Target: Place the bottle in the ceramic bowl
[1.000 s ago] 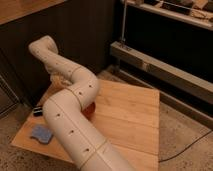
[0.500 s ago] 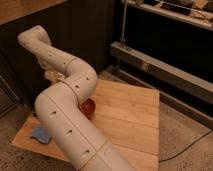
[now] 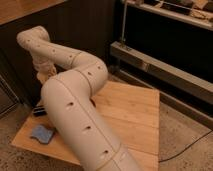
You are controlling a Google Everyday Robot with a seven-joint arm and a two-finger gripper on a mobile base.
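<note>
My white arm fills the middle of the camera view. It bends at the elbow and reaches back left, then turns down to the gripper (image 3: 44, 75), which hangs shut above the back left corner of the wooden table (image 3: 130, 115). Something pale shows at the gripper's tip, but I cannot tell whether it is the bottle. No other bottle shows on the table. The ceramic bowl is hidden behind my forearm.
A blue cloth-like thing (image 3: 42, 133) lies near the table's front left edge, and a small black object (image 3: 39, 111) lies behind it. A dark wall stands behind the table. A metal rail and shelving (image 3: 160, 65) run along the right.
The arm's upper joint and the gripper have swung further left and back. The red bowl, which showed beside my forearm earlier, is now covered by it.
</note>
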